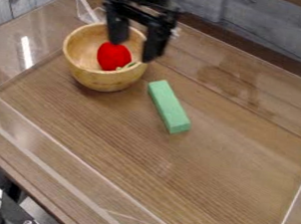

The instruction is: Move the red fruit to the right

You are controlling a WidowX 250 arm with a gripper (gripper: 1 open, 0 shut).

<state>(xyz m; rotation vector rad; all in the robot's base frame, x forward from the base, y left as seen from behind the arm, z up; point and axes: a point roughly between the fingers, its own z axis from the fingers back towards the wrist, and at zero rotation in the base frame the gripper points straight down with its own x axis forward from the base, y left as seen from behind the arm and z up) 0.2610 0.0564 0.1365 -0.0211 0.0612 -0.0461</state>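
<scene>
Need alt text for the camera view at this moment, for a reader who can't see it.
A black gripper hangs with open jaws, pointing down over a wooden bowl that holds the red fruit; nothing is gripped. A green block lies on the wooden table just right of the bowl, inside low clear walls.

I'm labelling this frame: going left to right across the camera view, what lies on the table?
Wooden bowl holding the red fruit, then the green block. The open gripper hangs over the bowl's right side, so I leave it out of the order.
</scene>
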